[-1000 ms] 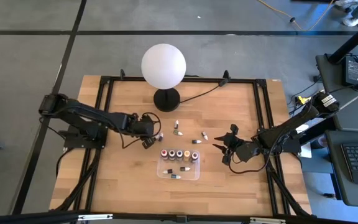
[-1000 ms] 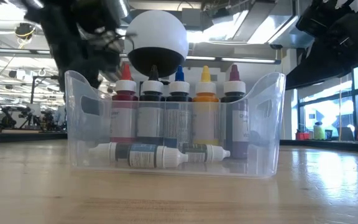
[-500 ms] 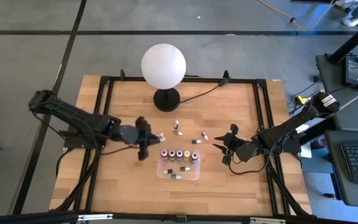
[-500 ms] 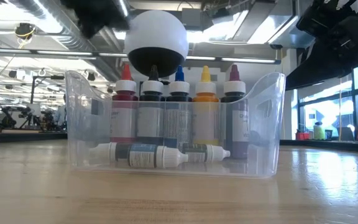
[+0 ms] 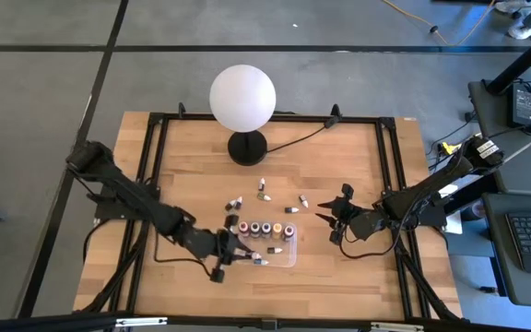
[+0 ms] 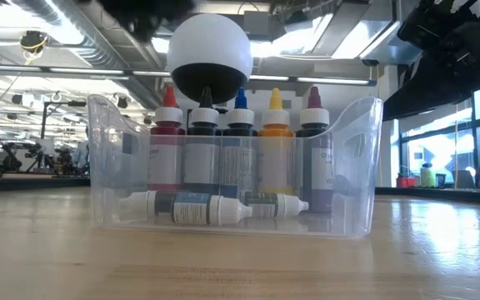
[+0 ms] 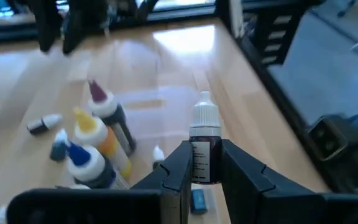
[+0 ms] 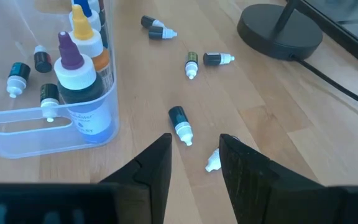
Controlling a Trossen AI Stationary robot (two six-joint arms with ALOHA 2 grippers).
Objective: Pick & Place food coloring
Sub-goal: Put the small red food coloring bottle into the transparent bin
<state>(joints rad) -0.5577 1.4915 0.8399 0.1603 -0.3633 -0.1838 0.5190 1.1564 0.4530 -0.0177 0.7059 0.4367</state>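
Observation:
In the left wrist view my left gripper (image 7: pixel 205 167) is shut on a tiny dark dropper bottle (image 7: pixel 204 149) with a white cap. In the high view this gripper (image 5: pixel 238 253) hovers at the near-left corner of the clear tray (image 5: pixel 292 251). Five bottles stand upright in the tray (image 6: pixel 358 167) and a few lie on its floor. Several more bottles (image 5: pixel 265 195) lie on their sides on the wood beyond it. My right gripper (image 8: pixel 194 155) is open, right of the tray, with a loose bottle (image 8: pixel 180 124) on the table ahead of it. My left gripper pinches the dark bottle's body (image 7: pixel 201 163) between its two fingers, one on each side. The white cap (image 7: pixel 204 115) sticks out forward past the fingertips, in line with them. The fingers reach in from the table's left, and the bottle is lifted clear above the tray.
A white globe lamp (image 5: pixel 242 97) on a black base (image 5: pixel 246 148) stands at the far middle, its cable running toward the right. A black frame (image 5: pixel 159 166) borders the table. Bare wood lies near and left of the tray.
My left gripper has swung from beside the loose bottles far-left of the tray toward the near edge. It now sits at the tray's near-left corner, carrying the dark bottle. The right arm has kept still.

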